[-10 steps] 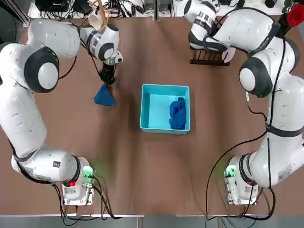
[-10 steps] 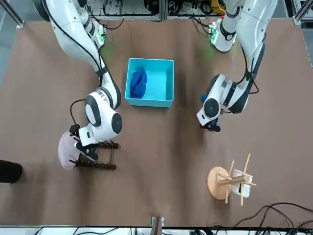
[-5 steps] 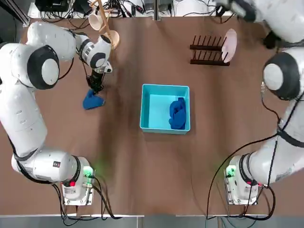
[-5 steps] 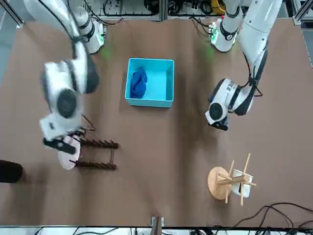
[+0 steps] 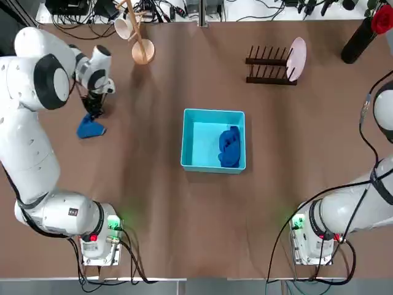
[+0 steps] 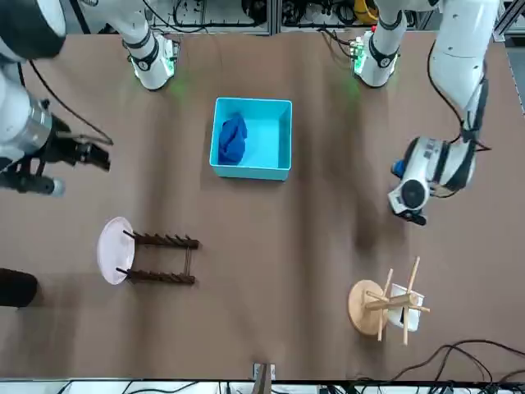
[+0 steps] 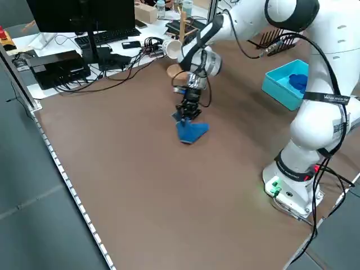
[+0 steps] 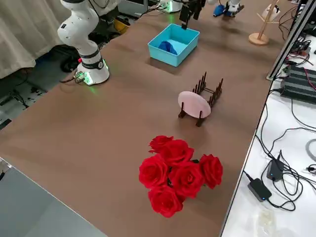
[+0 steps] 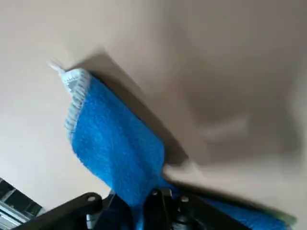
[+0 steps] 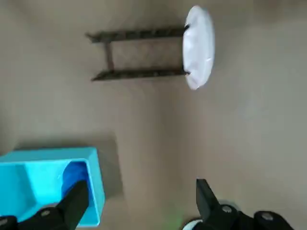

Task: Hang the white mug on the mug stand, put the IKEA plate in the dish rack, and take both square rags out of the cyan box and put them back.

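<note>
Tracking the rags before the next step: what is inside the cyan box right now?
One dark blue rag lies bunched against one wall of the cyan box; the rest of its floor is bare. What lies under that rag cannot be seen.

Two dark blue square rags are showing: one rag [image 5: 228, 147] is lying in the single cyan box [image 5: 191, 136], and the other rag [image 5: 91, 128] is held in the left gripper. One white mug [image 5: 123, 27] is hanging on the one mug stand [image 5: 142, 48]. One IKEA plate [image 5: 297, 56] is standing in the one dish rack [image 5: 268, 64]. One bunch of red roses [image 8: 178, 175] is resting near the table's edge. Two robot arms are working at the table.
</note>
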Robot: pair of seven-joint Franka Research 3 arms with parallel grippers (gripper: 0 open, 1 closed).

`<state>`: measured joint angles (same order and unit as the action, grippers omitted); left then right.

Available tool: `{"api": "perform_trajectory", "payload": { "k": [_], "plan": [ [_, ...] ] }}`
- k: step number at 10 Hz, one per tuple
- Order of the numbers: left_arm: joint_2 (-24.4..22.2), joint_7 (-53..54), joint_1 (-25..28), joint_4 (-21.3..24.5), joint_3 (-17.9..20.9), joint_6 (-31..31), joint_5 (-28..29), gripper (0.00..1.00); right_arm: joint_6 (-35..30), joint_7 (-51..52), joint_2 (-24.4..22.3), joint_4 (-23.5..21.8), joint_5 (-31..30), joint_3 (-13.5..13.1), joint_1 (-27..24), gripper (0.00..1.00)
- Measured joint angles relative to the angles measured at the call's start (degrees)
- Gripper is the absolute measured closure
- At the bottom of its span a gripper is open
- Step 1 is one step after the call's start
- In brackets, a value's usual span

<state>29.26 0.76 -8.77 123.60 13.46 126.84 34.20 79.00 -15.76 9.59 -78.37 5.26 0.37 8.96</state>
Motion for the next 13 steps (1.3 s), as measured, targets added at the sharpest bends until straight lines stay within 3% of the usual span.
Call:
{"api": "perform_trajectory", "payload": {
  "k": [2, 3, 5, 7, 10, 13],
  "plan": [
    [-0.06, 6.78, 2.05, 0.61, 4.74, 5.36, 0.45, 0.95, 0.9, 0.0, -2.57, -5.22, 3.37, 0.42, 1.31, 0.01],
    [-0.39, 7.41, 3.54, 0.63, 3.94, 6.43, 0.45, 0.95, 4.39, 0.0, -5.22, -10.72, 4.06, 0.52, 2.65, 0.01],
    [-1.67, 3.57, 3.7, 0.82, -2.4, 6.04, 0.44, 0.95, 13.57, -1.23, -12.47, -25.32, 6.18, 0.71, 6.2, 0.01],
    [-3.19, -4.63, 4.07, 1.36, -11.84, 4.78, 0.46, 0.95, 19.73, -5.21, -15.73, -34.43, 7.16, 1.0, 10.88, 0.01],
    [-3.76, -15.26, 5.2, 1.56, -22.89, 4.11, -0.08, 0.95, 32.96, -13.83, -15.47, -44.48, 7.31, 1.27, 20.48, 0.01],
    [-3.21, -23.63, 5.23, 0.53, -31.55, 4.69, -3.23, 0.95, 42.17, -23.8, -10.96, -47.95, 7.34, 1.35, 29.36, 0.01]
  ]
}}
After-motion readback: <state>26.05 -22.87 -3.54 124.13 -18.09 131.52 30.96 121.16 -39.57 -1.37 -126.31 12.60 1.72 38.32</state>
